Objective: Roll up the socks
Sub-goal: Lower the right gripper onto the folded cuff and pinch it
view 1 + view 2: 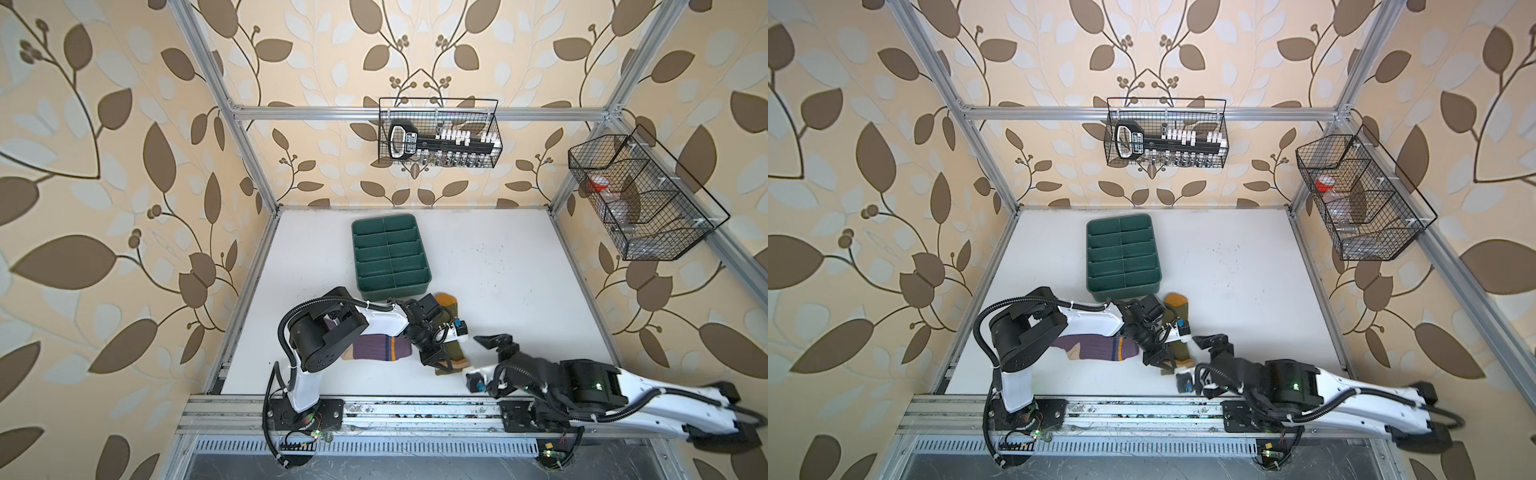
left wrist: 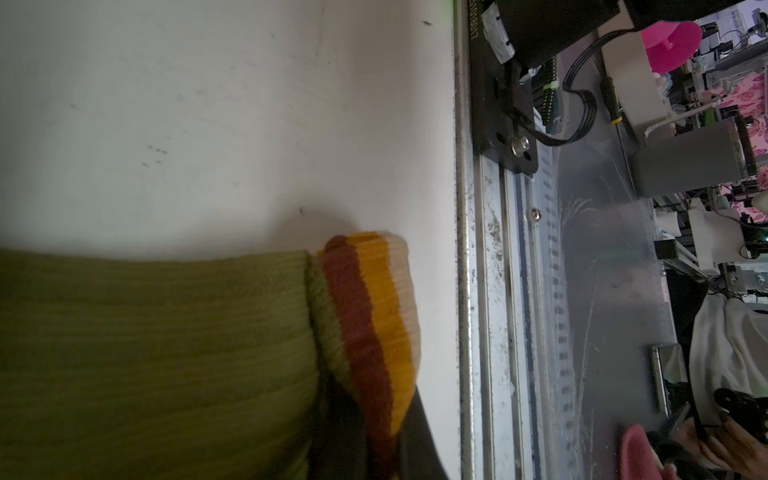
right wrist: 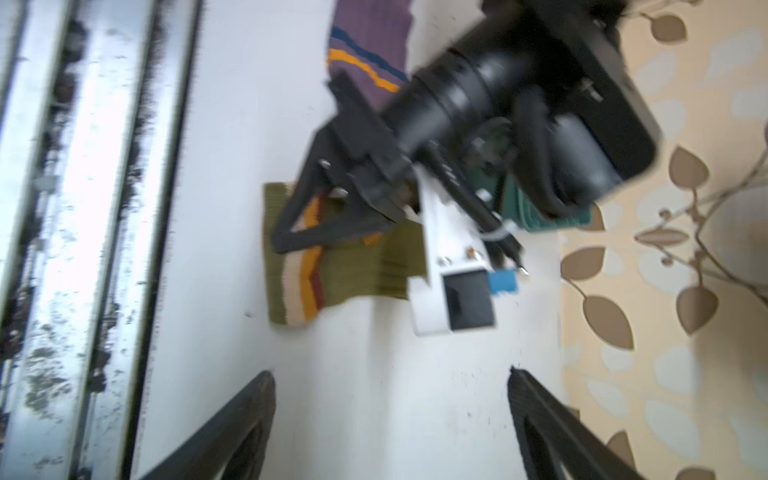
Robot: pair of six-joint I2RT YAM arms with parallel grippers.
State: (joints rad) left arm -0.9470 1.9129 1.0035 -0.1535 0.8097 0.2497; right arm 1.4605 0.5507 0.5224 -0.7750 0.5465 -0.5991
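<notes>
**A:** What does the left gripper have?

**B:** It is clamped on the striped cuff of the olive sock. The left wrist view shows that cuff pinched up and curled off the table.

**A:** And the right gripper?

**B:** Its jaws are spread wide and hold nothing. It hangs over bare table just to the right of the olive sock.

**A:** Where do the socks lie?

**B:** The olive one runs from its mustard toe, just beside the near right corner of the green tray, down to the cuff by the front rail. The purple sock lies flat to its left, partly under the left arm. Its striped end points toward the olive one, but I cannot tell whether the two touch.

**A:** Any room to move?

**B:** Little at the front — the pinched cuff sits close to the table's edge and the rail. The tray stands right behind the socks. To the right and toward the far wall the table is open.
</notes>
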